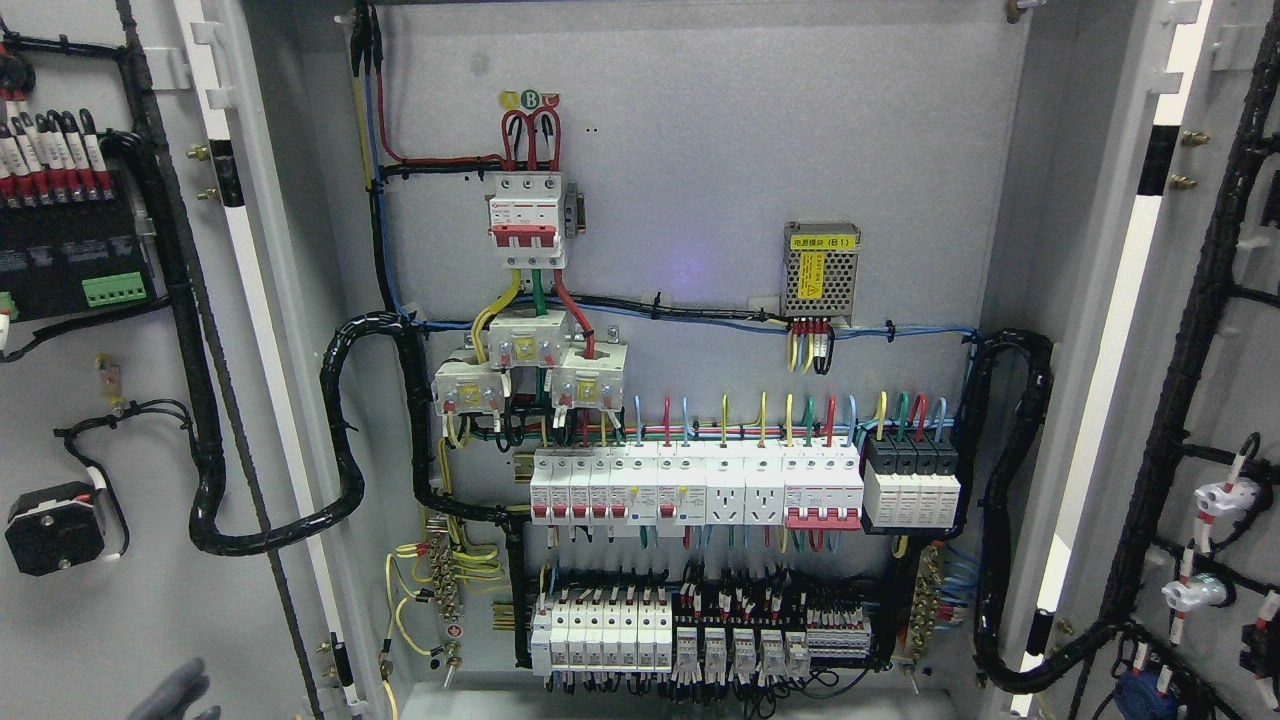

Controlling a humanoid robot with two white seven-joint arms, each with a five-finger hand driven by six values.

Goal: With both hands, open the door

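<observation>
Grey sheet steel throughout, head view only: cabinet [700,150] standing wide open, back panel facing the camera with rows of breakers [700,485] in plain sight. Left door [100,620] swung out to the picture's left, right door [1240,380] swung out to the right, both showing their wired inner faces. Long axis of each door vertical, hinge edge against the cabinet frame, free edge beyond the picture's border.

Left hand [175,692] just peeping in at the bottom left, low before the left door; fingers [185,680] loosely spread, closed round nothing visible. Contact with the door panel impossible to tell, blurred as it is. Right hand nowhere in sight.

Judging by how things lie, opening as good as done. To finish well: press flat and low on bare panel only, well away from the black cable loom [340,440] bridging the hinge gap and from the parts mounted on the door. Push outward along the door's arc, never upward or along its length. Ease off before the loom pulls taut. Match the other side likewise.
</observation>
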